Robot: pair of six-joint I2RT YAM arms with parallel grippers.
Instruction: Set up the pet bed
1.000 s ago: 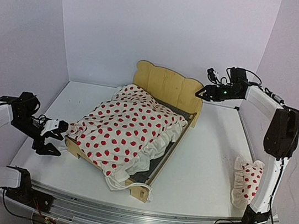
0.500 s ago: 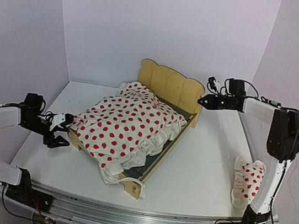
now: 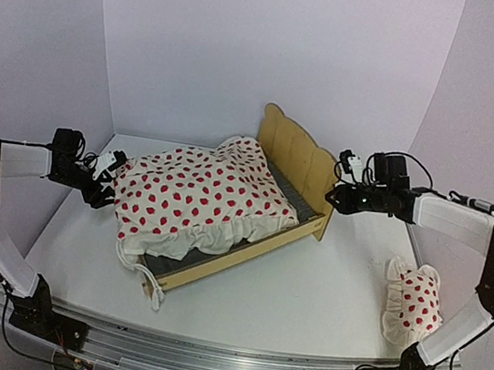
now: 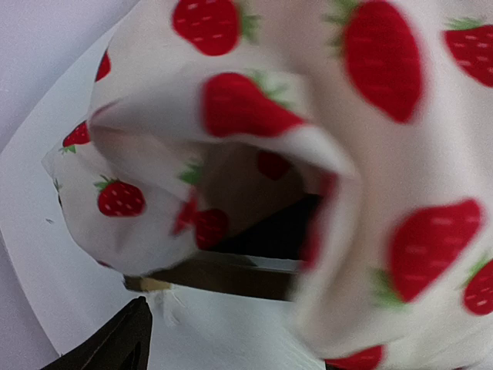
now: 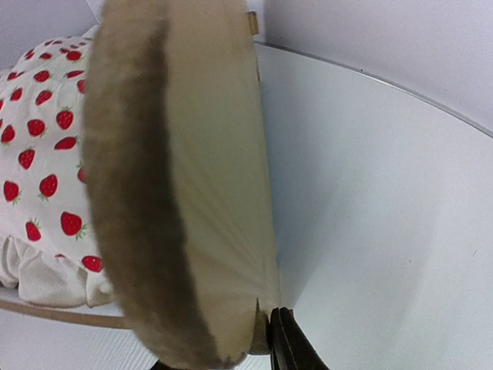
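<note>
Pet bed (image 3: pixel 295 155) swung round, its headboard clamped by the right gripper (image 3: pixel 330 200), left gripper (image 3: pixel 109 182) spread beside its foot; repositioning judged nearly complete.

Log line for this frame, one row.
right pincer: shut on pet bed headboard | left pincer: open at duvet | pillow: off bed

Duvet (image 3: pixel 199 201) hides nearly all of the pet bed (image 3: pixel 237 257) base. Left wrist view: blurred duvet fills much of the frame. One left pincer (image 3: pixel 111 180) finger (image 4: pixel 115 343) shows, cut off at the bottom edge; the other is hidden. Right wrist view: headboard (image 5: pixel 192 154) blurred and cropped. Right pincer (image 3: pixel 330 197) probably clamped on it, only one fingertip clearly visible.
</note>
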